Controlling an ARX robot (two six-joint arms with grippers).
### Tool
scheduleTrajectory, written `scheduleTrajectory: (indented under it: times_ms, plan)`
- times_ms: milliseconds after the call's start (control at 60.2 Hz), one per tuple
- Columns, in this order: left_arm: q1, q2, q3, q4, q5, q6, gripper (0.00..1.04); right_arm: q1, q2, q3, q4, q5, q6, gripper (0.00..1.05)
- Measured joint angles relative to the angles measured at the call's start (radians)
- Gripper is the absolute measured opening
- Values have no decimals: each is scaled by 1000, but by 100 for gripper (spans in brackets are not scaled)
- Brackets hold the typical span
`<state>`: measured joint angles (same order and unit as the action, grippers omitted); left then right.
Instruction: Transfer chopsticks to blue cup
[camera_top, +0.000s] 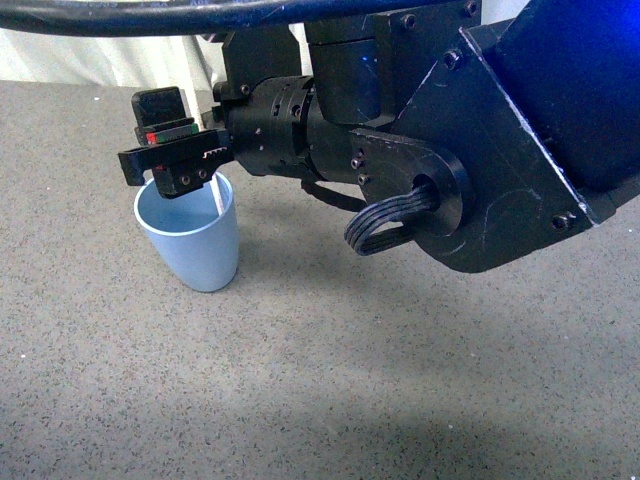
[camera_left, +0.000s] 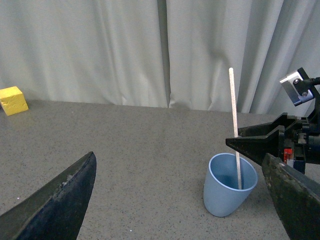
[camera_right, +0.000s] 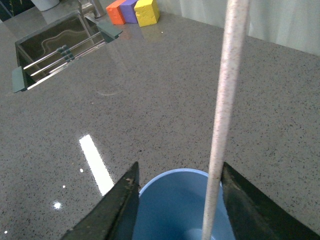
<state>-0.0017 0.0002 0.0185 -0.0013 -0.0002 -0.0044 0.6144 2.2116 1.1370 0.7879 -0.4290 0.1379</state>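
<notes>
Now one chopstick is being left standing in the blue cup (camera_left: 220, 195), on the surface's (camera_top: 400, 380) left, between the right claw's (camera_top: 150, 176) parted fingers. Both could be tipped by a snagged withdrawal.

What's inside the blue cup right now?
One chopstick stands in the blue cup, its upper part well above the rim. Nothing else shows inside; the stick's lower tip and the cup's floor are hidden by the near wall.

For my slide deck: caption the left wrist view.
Open right gripper flanks the chopstick standing in the blue cup; yellow block in the background.
</notes>
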Motion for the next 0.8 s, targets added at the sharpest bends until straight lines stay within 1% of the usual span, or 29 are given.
scheduleTrajectory:
  times_ms: [17,33,100,166,199,282,432,531,565,631,681,797]
  plan:
    - [0,0,0,0,0,0,98,-1,-2,-1,2,1,0,69]
    - [0,0,0,0,0,0,98,-1,-2,-1,3,1,0,71]
    - [0,0,0,0,0,0,98,-3,-10,-3,6,1,1,84]
    - [0,0,0,0,0,0,98,-3,-20,-5,6,0,0,94]
    - [0,0,0,0,0,0,98,-3,-24,-5,6,0,0,97]
    - [0,0,0,0,0,0,98,-3,-34,-5,6,0,-3,94]
    - [0,0,0,0,0,0,98,-3,-60,-23,12,2,-10,95]
    - [0,0,0,0,0,0,98,-5,-90,-50,23,26,-14,95]
    - [0,0,0,0,0,0,98,-7,-101,-59,23,40,-19,95]
    - [0,0,0,0,0,0,98,-14,-128,-79,1,107,-32,95]
    - [0,0,0,0,0,0,98,-23,-142,-91,-8,139,-37,95]
    - [0,0,0,0,0,0,98,-63,-179,-138,-35,238,-64,95]
